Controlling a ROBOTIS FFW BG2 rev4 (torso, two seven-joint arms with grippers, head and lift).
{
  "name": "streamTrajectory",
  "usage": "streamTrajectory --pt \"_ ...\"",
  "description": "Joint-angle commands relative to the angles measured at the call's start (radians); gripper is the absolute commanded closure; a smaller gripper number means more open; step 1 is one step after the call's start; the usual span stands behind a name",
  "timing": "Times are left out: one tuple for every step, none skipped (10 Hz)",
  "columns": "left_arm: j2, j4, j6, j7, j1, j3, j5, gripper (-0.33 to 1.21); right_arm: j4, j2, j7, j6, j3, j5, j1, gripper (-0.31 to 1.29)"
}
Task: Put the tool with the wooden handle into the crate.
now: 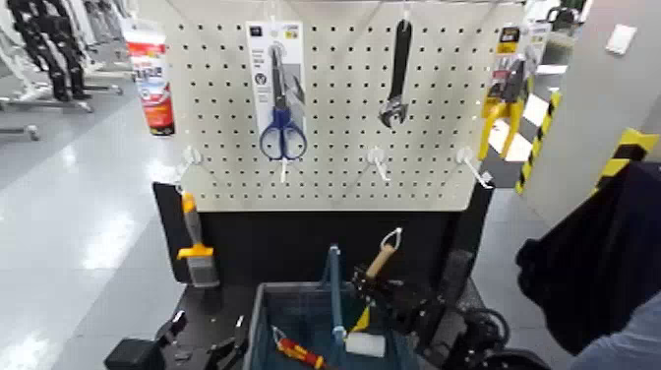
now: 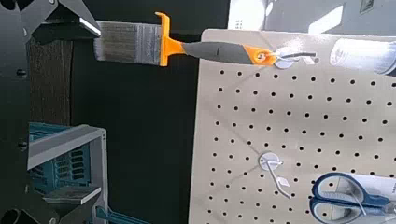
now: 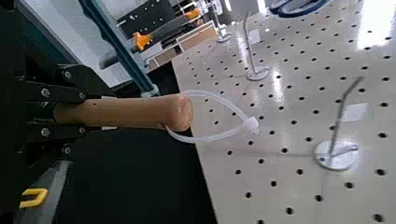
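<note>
The right gripper [image 1: 376, 283] is clamped on the wooden-handled tool [image 1: 380, 262], holding it tilted just above the crate [image 1: 258, 325], right of the crate's blue middle handle [image 1: 334, 285] and in front of the dark panel below the pegboard [image 1: 339, 177]. The right wrist view shows the jaws pinching the tan handle [image 3: 131, 113], its white hanging loop [image 3: 219, 117] free beside bare pegboard hooks. The left gripper [image 1: 202, 349] sits low beside the crate's left wall; its jaws are wide open. Only its wrist view shows the orange-handled brush [image 2: 159, 44] up close.
</note>
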Motion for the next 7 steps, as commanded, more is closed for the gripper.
streamTrajectory --pt "0.000 0.002 0.000 -0.001 -0.001 0.000 0.000 0.13 0.032 0.000 -0.013 0.016 0.035 0.012 -0.015 1.24" --pt "0.000 0.002 0.000 -0.001 -0.001 -0.002 0.000 0.13 0.026 -0.001 -0.018 0.039 0.044 0.033 -0.022 1.24" --pt "0.000 0.002 0.000 -0.001 -0.002 -0.002 0.000 0.13 0.026 -0.001 -0.019 0.047 0.047 0.033 -0.024 1.21" --pt "0.000 0.002 -0.002 -0.001 -0.001 0.000 0.000 0.13 0.024 -0.003 -0.019 0.047 0.045 0.035 -0.022 1.13" --pt "0.000 0.002 -0.002 -0.001 -0.001 0.000 0.000 0.13 0.012 -0.004 -0.018 0.056 0.038 0.054 -0.022 0.79" --pt "0.000 0.002 -0.002 -0.001 0.001 0.000 0.000 0.13 -0.006 -0.006 -0.012 0.073 0.027 0.079 -0.022 0.51" --pt "0.000 0.002 -0.002 -0.001 0.001 0.000 0.000 0.13 -0.032 -0.007 -0.004 0.089 0.012 0.102 -0.021 0.29"
